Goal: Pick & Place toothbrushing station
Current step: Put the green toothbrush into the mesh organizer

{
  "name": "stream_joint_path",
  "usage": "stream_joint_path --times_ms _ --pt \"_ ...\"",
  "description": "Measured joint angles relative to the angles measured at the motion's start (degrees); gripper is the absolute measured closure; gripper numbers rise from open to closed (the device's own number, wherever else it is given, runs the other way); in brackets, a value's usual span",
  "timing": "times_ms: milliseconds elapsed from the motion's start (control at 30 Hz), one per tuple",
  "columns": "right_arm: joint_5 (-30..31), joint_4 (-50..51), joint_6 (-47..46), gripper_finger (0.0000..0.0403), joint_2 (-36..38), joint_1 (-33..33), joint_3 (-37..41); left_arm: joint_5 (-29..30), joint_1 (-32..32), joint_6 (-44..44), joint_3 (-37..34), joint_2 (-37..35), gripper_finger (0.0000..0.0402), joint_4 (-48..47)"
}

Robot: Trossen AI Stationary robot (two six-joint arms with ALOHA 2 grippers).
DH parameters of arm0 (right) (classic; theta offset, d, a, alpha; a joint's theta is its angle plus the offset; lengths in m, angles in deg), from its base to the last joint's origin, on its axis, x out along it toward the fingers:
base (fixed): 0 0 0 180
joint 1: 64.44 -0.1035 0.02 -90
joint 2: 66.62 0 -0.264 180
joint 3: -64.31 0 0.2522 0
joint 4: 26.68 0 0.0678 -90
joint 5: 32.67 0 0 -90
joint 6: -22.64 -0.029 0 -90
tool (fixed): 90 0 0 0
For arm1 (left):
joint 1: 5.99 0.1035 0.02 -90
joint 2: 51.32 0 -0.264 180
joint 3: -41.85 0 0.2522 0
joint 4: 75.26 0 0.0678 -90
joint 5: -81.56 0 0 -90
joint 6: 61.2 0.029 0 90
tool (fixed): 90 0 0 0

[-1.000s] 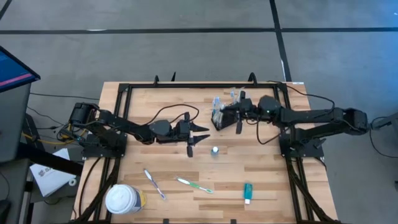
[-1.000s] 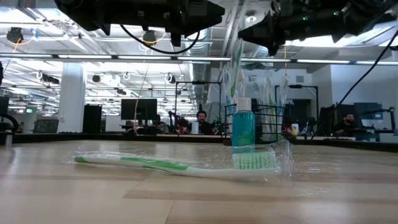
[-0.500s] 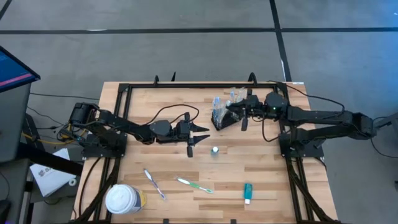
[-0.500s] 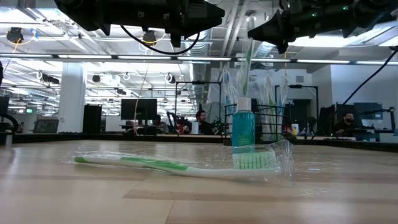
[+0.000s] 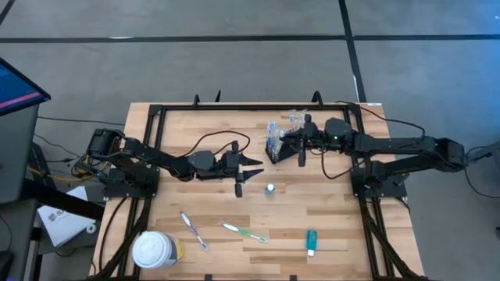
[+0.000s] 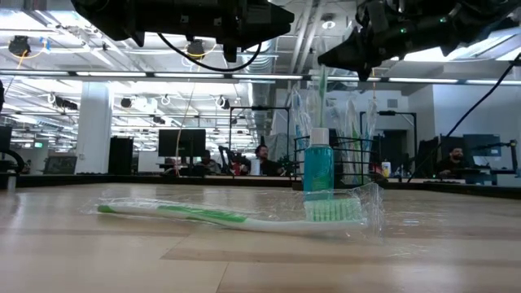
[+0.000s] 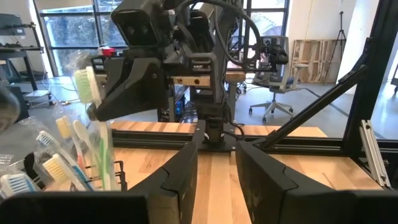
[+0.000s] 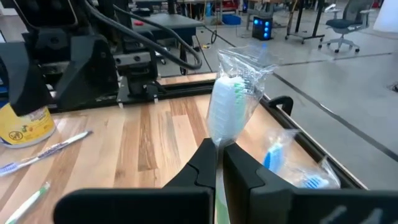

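Observation:
The black wire caddy stands at the table's far middle with several wrapped toothbrushes upright in it. My right gripper is level just right of it, shut on a green-handled wrapped toothbrush. My left gripper waits left of the caddy, open, with nothing between its fingers. A small teal bottle stands near the middle. A pink toothbrush, a green toothbrush and a teal tube lie near the front edge. My right gripper pinches the wrapped toothbrush between its two fingers on the handle just below the head. The fingers come level from the table's right, across the brush. It stands upright, head up, its handle reaching down into the caddy among the other brushes.
A white-lidded yellowish tub stands at the front left corner. A black frame runs along the table's far and side edges. Bare wood lies between the caddy and the things at the front.
My right gripper drew back a little toward the table's right edge with the toothbrush, then came back to the caddy, tipping slightly downward. The brush has stayed upright in the hold.

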Motion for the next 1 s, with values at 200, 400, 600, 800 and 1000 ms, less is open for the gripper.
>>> stream_joint_path --times_ms 200,400,600,800,1000 --pt "0.00 -3.70 -0.10 0.0403 0.09 -0.01 3.38 -0.02 0.00 0.00 0.00 0.00 0.0298 -0.07" --pt "0.00 -7.88 -1.01 0.0403 0.11 0.17 6.68 -0.06 0.00 0.00 0.00 0.00 0.0298 -0.09" --pt "0.00 -9.77 -1.24 0.0403 -0.93 0.21 8.18 -0.20 0.00 0.00 0.00 0.00 0.0298 -0.09" --pt "-0.01 -15.51 -2.07 0.0403 -3.84 0.25 10.27 -0.18 0.00 0.00 0.00 0.02 0.0298 -0.11" --pt "-0.03 -18.64 -2.44 0.0403 -7.88 0.25 10.27 -0.17 0.00 0.00 0.00 0.02 0.0298 -0.13"
